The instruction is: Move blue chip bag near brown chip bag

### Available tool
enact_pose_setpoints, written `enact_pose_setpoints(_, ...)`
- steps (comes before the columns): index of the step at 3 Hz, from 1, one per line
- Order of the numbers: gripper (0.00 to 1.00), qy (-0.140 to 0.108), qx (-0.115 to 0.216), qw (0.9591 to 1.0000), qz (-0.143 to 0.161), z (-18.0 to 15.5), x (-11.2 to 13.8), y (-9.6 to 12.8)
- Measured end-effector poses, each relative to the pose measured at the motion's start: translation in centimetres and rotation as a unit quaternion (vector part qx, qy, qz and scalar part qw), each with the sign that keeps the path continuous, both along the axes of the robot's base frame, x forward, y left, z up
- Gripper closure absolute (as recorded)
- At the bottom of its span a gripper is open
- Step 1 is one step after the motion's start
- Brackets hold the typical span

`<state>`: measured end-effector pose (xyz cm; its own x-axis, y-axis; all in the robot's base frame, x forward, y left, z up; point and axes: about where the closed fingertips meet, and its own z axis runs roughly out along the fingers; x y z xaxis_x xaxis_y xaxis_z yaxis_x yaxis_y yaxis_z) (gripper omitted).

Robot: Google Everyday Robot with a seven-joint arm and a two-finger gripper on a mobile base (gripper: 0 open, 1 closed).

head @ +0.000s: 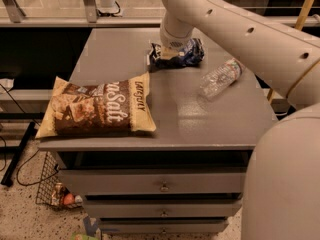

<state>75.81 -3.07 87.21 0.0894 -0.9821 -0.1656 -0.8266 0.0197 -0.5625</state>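
Observation:
The blue chip bag (191, 53), small, crumpled and dark navy with white patches, lies at the back middle of the grey table (170, 116). My gripper (169, 53) comes down from the big white arm (235, 24) and sits on the left part of this bag, covering it there. The brown chip bag (97, 109), large and flat with white "Salt" lettering, lies at the table's front left, well apart from the blue bag. Its left end hangs a little over the table edge.
A clear plastic bottle (220, 78) lies on its side to the right of the blue bag. Drawers (162, 184) are under the tabletop. A wire basket (52, 189) stands on the floor at the left. My own white body (285, 184) fills the lower right.

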Motion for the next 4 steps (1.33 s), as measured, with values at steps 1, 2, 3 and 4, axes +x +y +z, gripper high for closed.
enact_pose_setpoints(1, 0.85, 0.013, -0.003, 0.9998, 0.016, -0.8, -0.6, 1.0)
enact_pose_setpoints(2, 1.00, 0.021, 0.000, 0.9993, 0.030, -1.1, -0.9, 1.7)
enact_pose_setpoints(3, 1.00, 0.014, 0.010, 0.9992, 0.035, 0.0, -0.7, 1.8)
enact_pose_setpoints(4, 0.85, 0.012, 0.015, 0.9991, 0.039, 0.8, -0.4, 1.8)
